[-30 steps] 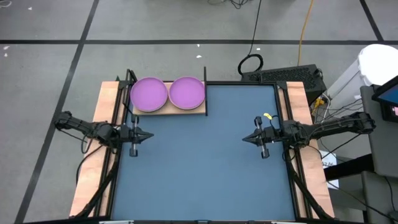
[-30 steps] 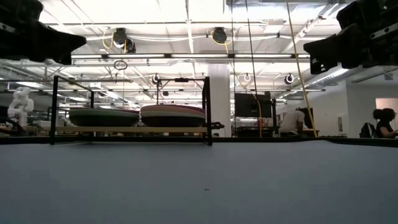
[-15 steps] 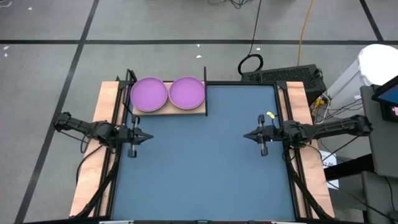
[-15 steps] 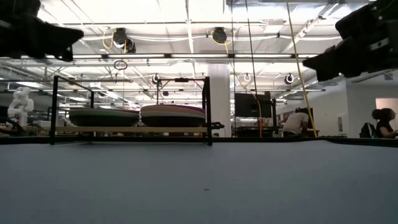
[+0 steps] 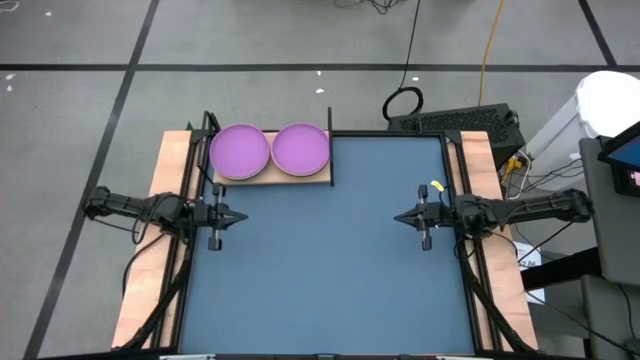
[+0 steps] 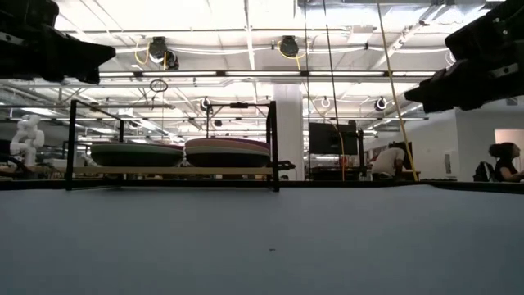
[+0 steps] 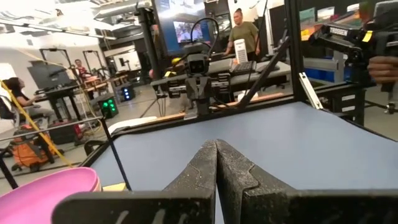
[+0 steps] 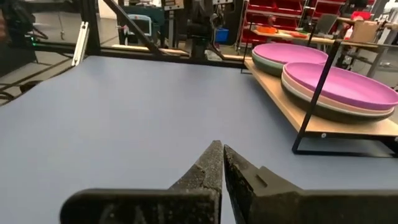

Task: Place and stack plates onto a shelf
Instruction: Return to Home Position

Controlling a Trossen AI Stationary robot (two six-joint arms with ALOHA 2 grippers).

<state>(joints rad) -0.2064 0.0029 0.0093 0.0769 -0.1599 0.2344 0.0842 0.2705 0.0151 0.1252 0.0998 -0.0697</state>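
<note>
The shelf (image 5: pixel 270 179) stands at the table's far left, a light wooden board on black posts. Two stacks of plates rest on it side by side, each with a purple plate on top: the left stack (image 5: pixel 240 152) and the right stack (image 5: pixel 300 148). In the right wrist view, paler and darker plates show beneath the purple ones (image 8: pixel 339 85). My left gripper (image 5: pixel 243 215) is shut above the mat's left side, just near of the shelf. My right gripper (image 5: pixel 397 216) is shut above the mat's right side. Both hang high over the table in the low view.
The blue-grey mat (image 5: pixel 330 270) covers the table between wooden side strips (image 5: pixel 165 190). A keyboard (image 5: pixel 465 121) and cables lie beyond the far right corner. People stand in the room behind the table (image 6: pixel 501 161).
My right gripper has drawn back slightly toward the table's right edge, its fingers still shut. The plates and the shelf have not moved.
</note>
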